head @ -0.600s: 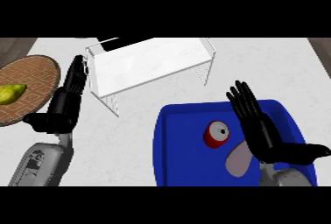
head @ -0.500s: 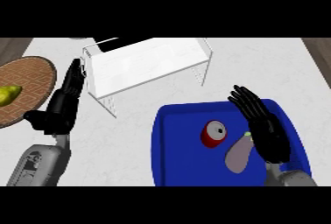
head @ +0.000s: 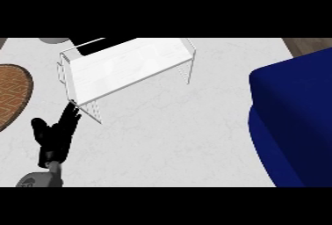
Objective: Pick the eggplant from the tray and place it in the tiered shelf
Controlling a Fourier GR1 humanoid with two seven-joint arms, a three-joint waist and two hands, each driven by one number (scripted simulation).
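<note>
One left hand (head: 57, 134), fingers straight, near tiered shelf (head: 126, 66)

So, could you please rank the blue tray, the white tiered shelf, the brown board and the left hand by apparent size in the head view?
1. white tiered shelf and blue tray: similar, and the tray is cut off by the edge, so unranked
2. brown board, also cut off
3. left hand
</note>
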